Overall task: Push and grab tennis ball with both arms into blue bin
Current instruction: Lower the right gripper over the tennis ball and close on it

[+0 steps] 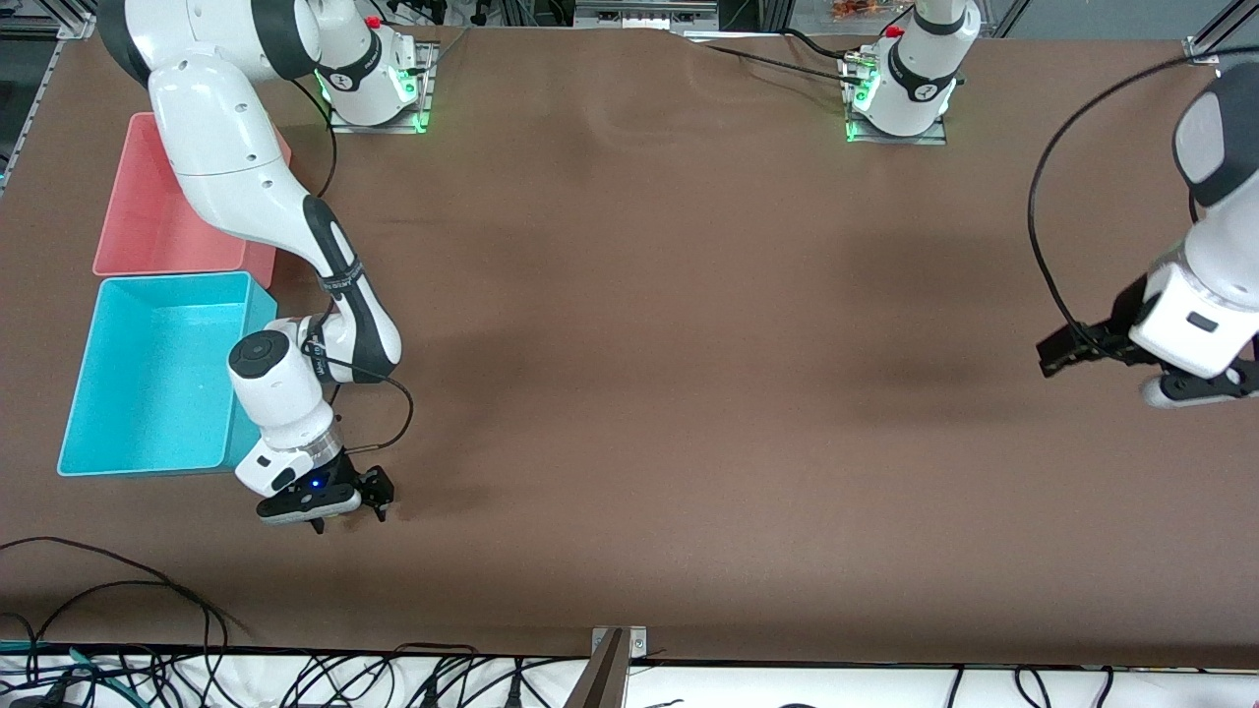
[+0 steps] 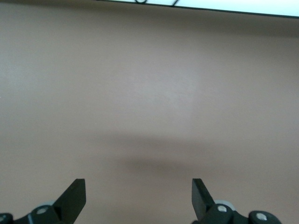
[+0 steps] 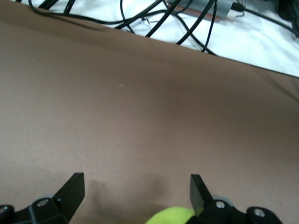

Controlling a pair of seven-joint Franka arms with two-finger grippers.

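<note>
Yellow-green ball: we see the tennis ball [image 3: 170, 216] only in the right wrist view, as a fuzzy sliver between the two fingers and close against one finger [image 3: 202, 196]; whether it touches that finger we cannot tell. In the front view the gripper body hides it from us.

Right gripper: we find the right gripper [image 1: 349, 513] low over the brown table [image 1: 689, 344], just past the blue bin's corner nearest the front camera. Its fingers are spread apart, with the ball sitting in the gap and not clamped.

Blue bin: we see the blue bin [image 1: 74, 413] at the right arm's end of the table, open top up, its inside bare. The right arm's wrist overlaps the bin wall on the table-centre side.

Pink bin: we note a pink bin [image 1: 118, 221] just beside the blue one and farther from the front camera, partly covered by the right arm.

Left gripper: we place the left gripper [image 2: 138, 198] over bare table at the left arm's end, well apart from the ball and both bins; its fingers stand wide apart with nothing between them. This arm is moving.

Cables: we see black cables [image 1: 295, 678] along the table edge nearest the front camera.
</note>
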